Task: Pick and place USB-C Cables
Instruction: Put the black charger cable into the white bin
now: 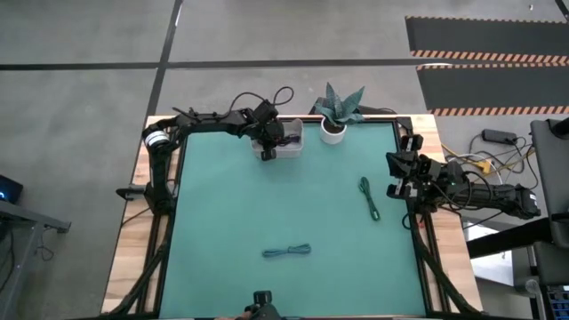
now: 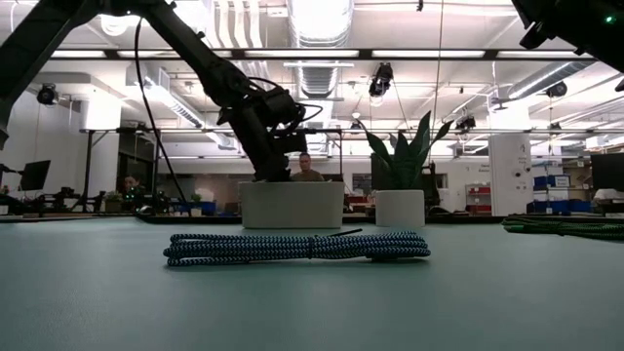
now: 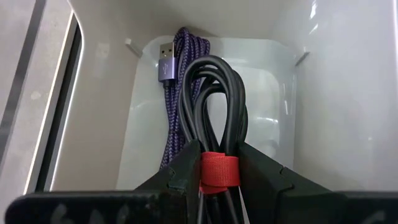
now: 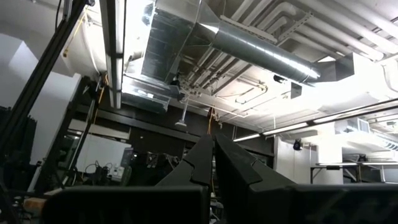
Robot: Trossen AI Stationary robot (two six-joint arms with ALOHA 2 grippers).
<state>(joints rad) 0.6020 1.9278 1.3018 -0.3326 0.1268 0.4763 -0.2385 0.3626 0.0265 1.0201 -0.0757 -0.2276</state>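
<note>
My left gripper (image 3: 219, 155) hangs over the white bin (image 1: 283, 140) at the table's far edge, shut on a black coiled cable with a red strap. A purple braided cable (image 3: 176, 93) lies on the bin's floor. The green cable (image 1: 368, 197) lies on the mat right of centre. The teal-blue cable (image 1: 286, 252) lies near the near edge and also shows as a teal-blue bundle (image 2: 297, 247) in the low view. My right gripper (image 1: 397, 173) waits shut at the table's right edge, tipped upward, touching nothing. My left gripper pinches the black cable bundle between its two fingers at the red strap (image 3: 219, 171). The fingers come from above, pointing down into the bin. The bundle's looped end (image 3: 214, 78) hangs below the fingers inside the bin, next to the purple cable. Whether it touches the floor I cannot tell.
A potted plant in a white pot (image 1: 336, 120) stands just right of the bin at the far edge. The green mat (image 1: 231, 204) lies open between the cables. A person sits in the room behind the bin (image 2: 307, 168).
</note>
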